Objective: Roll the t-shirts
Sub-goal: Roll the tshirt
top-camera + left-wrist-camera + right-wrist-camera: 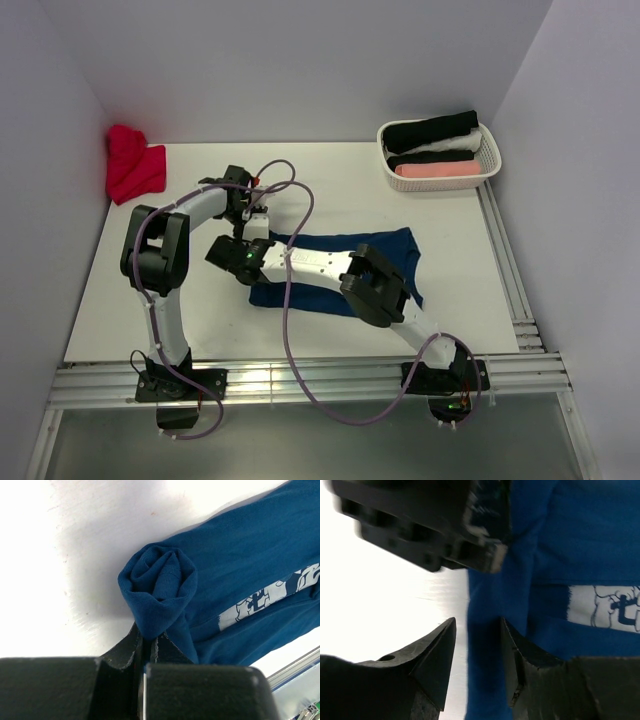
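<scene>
Limp, light navy t-shirt [250,555]: left jaws clamp its rolled end; right jaws stand apart astride the edge worth pinching

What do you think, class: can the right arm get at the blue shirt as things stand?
Probably yes: the right gripper stands open over the edge of the blue shirt, nothing between. The left gripper pinches its rolled end nearby.
</scene>
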Controlling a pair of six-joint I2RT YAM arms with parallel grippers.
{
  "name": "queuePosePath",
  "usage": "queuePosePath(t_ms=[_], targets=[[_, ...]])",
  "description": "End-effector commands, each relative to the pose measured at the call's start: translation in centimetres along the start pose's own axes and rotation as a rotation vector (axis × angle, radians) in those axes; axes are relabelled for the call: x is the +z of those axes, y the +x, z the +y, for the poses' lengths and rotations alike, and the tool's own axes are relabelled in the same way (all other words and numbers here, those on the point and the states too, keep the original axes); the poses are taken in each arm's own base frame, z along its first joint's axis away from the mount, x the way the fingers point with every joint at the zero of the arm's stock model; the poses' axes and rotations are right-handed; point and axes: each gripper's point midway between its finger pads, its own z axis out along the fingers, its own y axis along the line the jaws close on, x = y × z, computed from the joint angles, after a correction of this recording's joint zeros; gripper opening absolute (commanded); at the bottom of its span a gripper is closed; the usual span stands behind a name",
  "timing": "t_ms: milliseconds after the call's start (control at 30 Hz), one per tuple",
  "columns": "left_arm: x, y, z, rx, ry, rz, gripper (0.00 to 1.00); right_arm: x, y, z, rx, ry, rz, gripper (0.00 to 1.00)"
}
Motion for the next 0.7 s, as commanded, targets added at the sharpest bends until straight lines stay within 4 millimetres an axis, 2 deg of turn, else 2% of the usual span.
queuePosePath(t_ms=[0, 167, 333, 433, 467, 533, 567, 600, 633, 667], targets=[[-1.5, -0.2, 1.0, 0.032, -0.081, -0.002, 0.0, 0.3, -0.1, -1.2, -0.034, 0.059, 0.014, 0.48], [-1.6, -0.5, 1.0, 0.034, -0.086, -0.007, 0.0, 0.6, 0.7, -2.2, -0.065, 0.089, 0.037, 0.47], [-1.7, -0.9, 1.0, 0.074, -0.077, -0.013, 0.02, 1.2, 1.9, -2.3, -0.065, 0.077, 0.081, 0.4], [-2.0, -1.6, 0.7, 0.089, -0.061, -0.028, 0.13, 1.4, 2.6, -1.9, -0.04, 0.031, 0.103, 0.36], [-2.3, -1.7, 0.5, 0.087, -0.045, -0.033, 0.2, 1.2, 3.1, -2.2, -0.034, 0.021, 0.122, 0.34], [-2.9, -2.5, 0.2, 0.098, -0.023, -0.051, 0.3, 1.3, 2.8, -1.4, 0.007, -0.037, 0.12, 0.31], [-3.4, -2.7, 0.0, 0.099, 0.0, -0.061, 0.39, 1.1, 3.6, -1.8, 0.017, -0.059, 0.15, 0.31], [-4.1, -3.6, -0.2, 0.108, 0.01, -0.085, 0.44, 1.0, 3.2, -0.6, 0.057, -0.124, 0.144, 0.31], [-4.6, -3.9, -0.4, 0.123, 0.022, -0.097, 0.48, 1.2, 2.8, -0.6, 0.083, -0.151, 0.147, 0.31], [-5.6, -4.3, -0.7, 0.123, 0.047, -0.113, 0.54, 0.9, 3.5, -1.2, 0.095, -0.178, 0.18, 0.31]])
